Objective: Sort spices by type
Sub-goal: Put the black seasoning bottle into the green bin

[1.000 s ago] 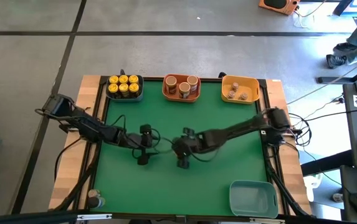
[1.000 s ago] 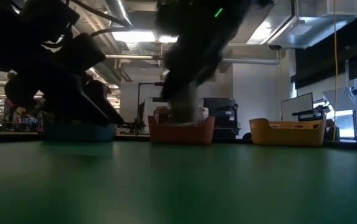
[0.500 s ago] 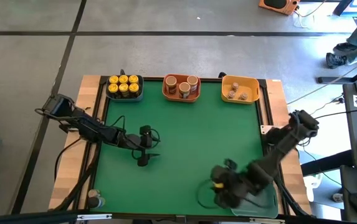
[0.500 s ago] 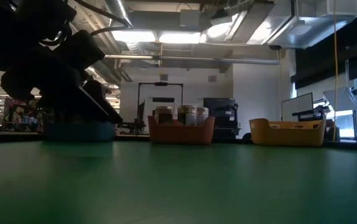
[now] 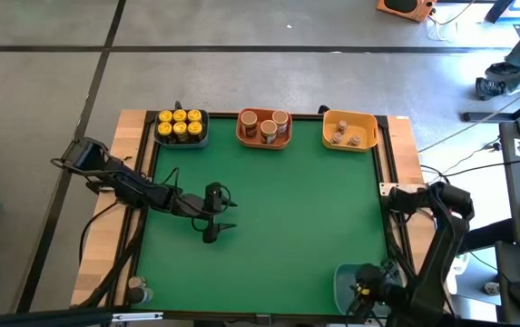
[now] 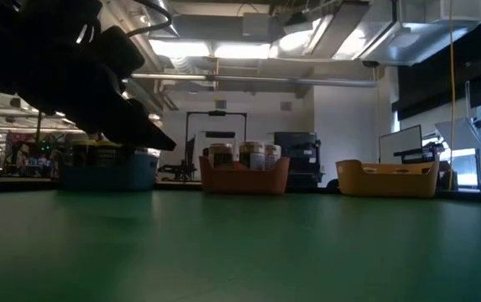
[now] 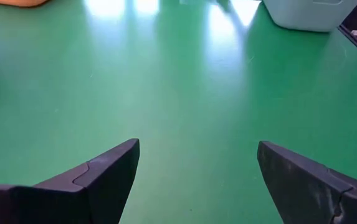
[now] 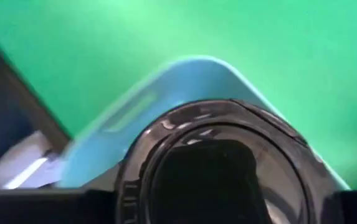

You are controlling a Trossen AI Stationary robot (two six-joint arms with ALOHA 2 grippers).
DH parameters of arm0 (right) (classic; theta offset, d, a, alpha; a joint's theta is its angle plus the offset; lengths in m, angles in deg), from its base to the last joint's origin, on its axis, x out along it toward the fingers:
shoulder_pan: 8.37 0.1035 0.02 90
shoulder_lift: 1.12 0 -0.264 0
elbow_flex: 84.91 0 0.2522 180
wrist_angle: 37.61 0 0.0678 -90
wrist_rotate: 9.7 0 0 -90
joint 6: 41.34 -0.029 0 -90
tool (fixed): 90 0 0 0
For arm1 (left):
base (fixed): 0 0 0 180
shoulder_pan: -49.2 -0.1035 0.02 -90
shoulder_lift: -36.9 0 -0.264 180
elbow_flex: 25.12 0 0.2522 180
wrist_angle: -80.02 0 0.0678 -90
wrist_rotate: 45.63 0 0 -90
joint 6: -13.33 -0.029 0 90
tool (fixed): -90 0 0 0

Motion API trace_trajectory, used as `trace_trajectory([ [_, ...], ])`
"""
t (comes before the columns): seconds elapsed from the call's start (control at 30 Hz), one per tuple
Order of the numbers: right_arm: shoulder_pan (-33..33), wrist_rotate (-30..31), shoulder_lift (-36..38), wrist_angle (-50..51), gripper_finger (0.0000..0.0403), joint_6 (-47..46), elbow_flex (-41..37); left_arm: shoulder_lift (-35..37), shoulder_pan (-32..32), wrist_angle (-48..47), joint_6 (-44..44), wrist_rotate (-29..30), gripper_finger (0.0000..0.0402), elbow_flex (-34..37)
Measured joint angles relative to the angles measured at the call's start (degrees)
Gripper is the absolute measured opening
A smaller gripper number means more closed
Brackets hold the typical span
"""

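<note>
High view: three bins are ranged along the far edge of the green table (image 5: 269, 209). The yellow-lidded jars (image 5: 180, 125) are seen in the dark bin (image 5: 181, 130), the tan-lidded jars (image 5: 267, 125) in the orange bin (image 5: 264, 129), and the tiny grey-topped jars (image 5: 348, 136) in the yellow bin (image 5: 349, 130). A light blue bin (image 5: 366, 289) is placed at the near right corner. The left gripper (image 5: 214, 221) is held over the left-centre of the mat, nothing between its fingers. The right gripper (image 5: 368, 292) is positioned over the light blue bin.

Low view: the left arm (image 6: 64, 71) is seen dark at the upper left, partly screening the dark bin (image 6: 110, 172). The orange bin (image 6: 244, 176) and yellow bin (image 6: 387, 179) are unobstructed.

Left wrist view: the fingers (image 7: 103, 171) are seen spread well apart over bare mat.

Right wrist view: a dark round-rimmed object (image 8: 209, 168) fills the foreground over the light blue bin (image 8: 184, 81); whether the right pincer is apart or clamped cannot be told.
</note>
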Motion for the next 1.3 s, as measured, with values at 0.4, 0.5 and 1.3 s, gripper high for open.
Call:
trace_trajectory([
  [0.4, 1.7, -8.4, -9.0, 7.2, 0.0183, -4.6, 0.0, 0.0, 0.0, 0.4, 0.1, 0.0, 0.0324, 0.0],
  [0.5, 1.7, -9.3, -10.3, 9.7, 0.0192, -7.4, 0.0, 0.0, 0.0, 0.4, 0.1, 0.0, 0.0324, 0.0],
  [1.3, 1.9, -16.6, -12.0, 18.7, 0.0359, -10.4, 8.9, 0.0, 0.0, 0.4, 1.6, 0.0, 0.0324, 0.0],
])
